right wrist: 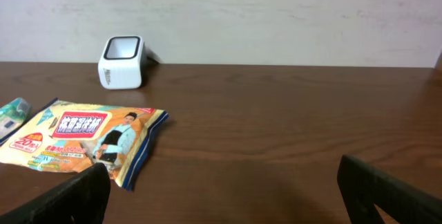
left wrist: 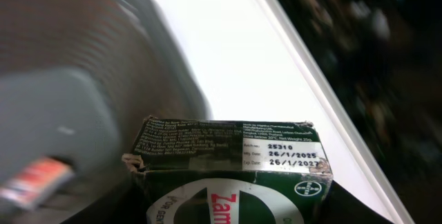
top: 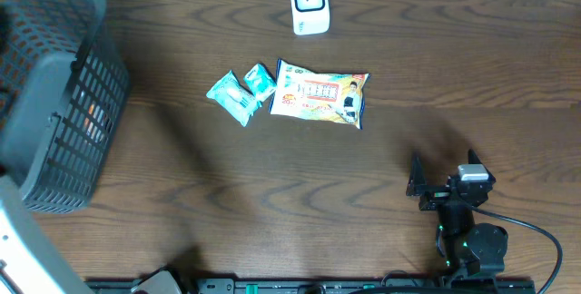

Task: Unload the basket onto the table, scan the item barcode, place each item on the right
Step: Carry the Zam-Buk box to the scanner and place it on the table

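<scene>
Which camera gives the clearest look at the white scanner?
Overhead: the white scanner shows its whole face and dark window from above. The right wrist view catches it low and side-on, the window foreshortened. The left wrist view misses it; a green box fills the foreground.

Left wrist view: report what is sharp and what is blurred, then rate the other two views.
Left wrist: the green box is sharp enough to read its dates; the basket behind smears, and a white band is blown out. Overhead: evenly lit, crisp, soft shadows on the table. Right wrist: scanner and snack packet clear; the right gripper is dark in the foreground.
</scene>
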You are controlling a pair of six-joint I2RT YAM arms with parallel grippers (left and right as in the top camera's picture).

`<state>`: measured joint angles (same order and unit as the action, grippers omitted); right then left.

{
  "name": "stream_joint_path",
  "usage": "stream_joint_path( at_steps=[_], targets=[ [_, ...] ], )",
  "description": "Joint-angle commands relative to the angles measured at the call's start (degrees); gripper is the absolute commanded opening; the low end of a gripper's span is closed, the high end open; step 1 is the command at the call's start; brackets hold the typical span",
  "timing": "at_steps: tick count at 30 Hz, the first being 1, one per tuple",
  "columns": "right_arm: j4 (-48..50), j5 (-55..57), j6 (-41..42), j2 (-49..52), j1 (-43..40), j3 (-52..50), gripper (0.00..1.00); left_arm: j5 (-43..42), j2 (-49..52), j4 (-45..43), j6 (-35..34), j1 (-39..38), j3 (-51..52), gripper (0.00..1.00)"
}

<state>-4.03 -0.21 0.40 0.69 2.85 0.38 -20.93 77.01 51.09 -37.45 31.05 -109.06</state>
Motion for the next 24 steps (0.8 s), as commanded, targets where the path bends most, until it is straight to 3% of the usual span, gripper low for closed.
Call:
stream_joint_path(
  at_steps=[1, 11, 16, 24],
  targets=[
    [-0.3, 0.1, -0.2, -0.3, -0.2, -0.1, 0.99, -3.1, 0.8, 0.1, 2.6, -7.0, 0.0, 0.56],
    [-0.3, 0.0, -0.2, -0.3, -0.2, -0.1, 0.99, 1.2, 9.0, 6.4, 18.7, -30.9, 1.9, 0.56],
    [-0.3, 0.1, -0.2, -0.3, -0.2, -0.1, 0.99, 6.5, 15.7, 9.0, 19.9, -38.1, 1.9, 0.56],
    [-0.3, 0.0, -0.2, -0.3, -0.2, -0.1, 0.99, 6.7, 27.1, 10.6, 19.9, -45.3, 1.9, 0.56]
  ],
)
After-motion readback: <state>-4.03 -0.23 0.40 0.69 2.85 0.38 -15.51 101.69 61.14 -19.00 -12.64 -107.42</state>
